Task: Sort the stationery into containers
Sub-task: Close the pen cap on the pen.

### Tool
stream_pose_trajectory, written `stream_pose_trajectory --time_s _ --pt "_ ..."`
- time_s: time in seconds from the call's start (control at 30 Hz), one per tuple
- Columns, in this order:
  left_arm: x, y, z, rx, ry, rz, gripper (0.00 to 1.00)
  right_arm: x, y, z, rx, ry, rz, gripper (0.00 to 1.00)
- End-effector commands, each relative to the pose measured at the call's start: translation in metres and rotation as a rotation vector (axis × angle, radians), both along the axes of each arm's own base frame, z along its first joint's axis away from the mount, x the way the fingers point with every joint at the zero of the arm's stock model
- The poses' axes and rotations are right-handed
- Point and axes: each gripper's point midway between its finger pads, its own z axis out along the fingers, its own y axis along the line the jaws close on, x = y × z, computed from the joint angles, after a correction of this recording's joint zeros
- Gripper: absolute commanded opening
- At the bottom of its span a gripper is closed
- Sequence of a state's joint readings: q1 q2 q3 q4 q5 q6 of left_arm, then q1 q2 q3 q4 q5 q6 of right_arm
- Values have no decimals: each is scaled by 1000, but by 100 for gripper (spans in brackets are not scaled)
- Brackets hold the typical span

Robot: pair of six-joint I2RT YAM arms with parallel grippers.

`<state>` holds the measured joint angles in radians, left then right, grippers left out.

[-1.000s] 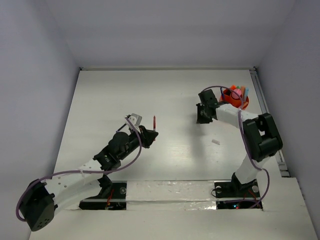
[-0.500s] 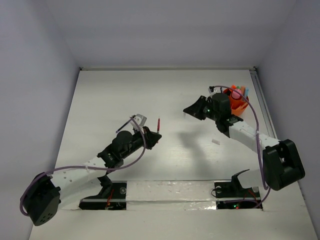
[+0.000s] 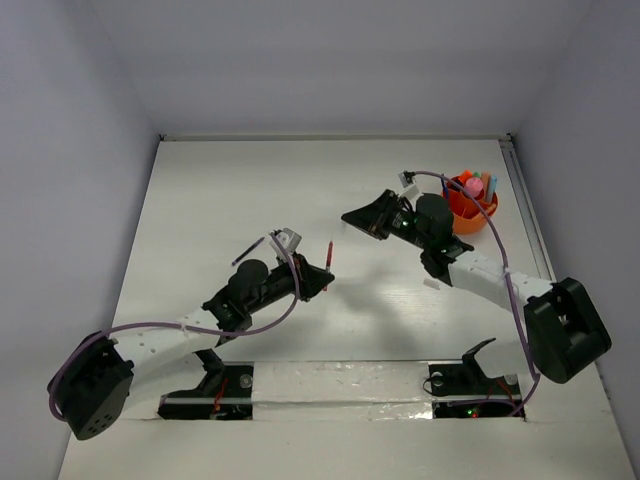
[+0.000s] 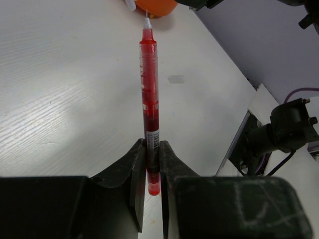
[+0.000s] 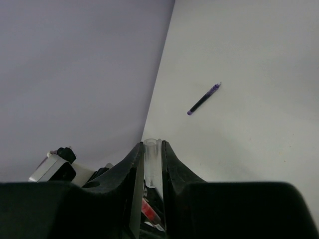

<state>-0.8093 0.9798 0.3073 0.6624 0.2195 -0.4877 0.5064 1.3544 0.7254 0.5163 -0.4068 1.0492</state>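
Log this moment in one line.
left gripper: shut on red pen | right gripper: shut on clear cap | orange cup: part filled | dark pen: lying loose

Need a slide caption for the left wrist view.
Left end effector grips a red pen, tip aimed at the orange cup across the white table.

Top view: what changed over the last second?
The left gripper, shut on the red pen, carried it right, toward the middle. The right gripper, holding a clear cap, swung left, away from the orange cup, toward the pen. Both grips and the cup's place stayed the same.
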Motion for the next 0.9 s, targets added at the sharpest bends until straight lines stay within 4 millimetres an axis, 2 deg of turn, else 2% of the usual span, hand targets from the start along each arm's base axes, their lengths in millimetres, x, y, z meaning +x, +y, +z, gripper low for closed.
stream_pose_trajectory --time_s 0.0,0.17,0.53,0.87 --pt "-4 -5 18 -67 -44 -38 0 5 11 36 50 -128 0 0" --pt "-4 -6 20 -72 -52 -44 0 -1 20 41 20 -176 18 0" --pt "-4 -7 20 -72 -44 -44 0 -7 26 53 7 -271 9 0" --pt "-2 -5 17 -66 -36 -28 0 -11 21 60 7 -310 -2 0"
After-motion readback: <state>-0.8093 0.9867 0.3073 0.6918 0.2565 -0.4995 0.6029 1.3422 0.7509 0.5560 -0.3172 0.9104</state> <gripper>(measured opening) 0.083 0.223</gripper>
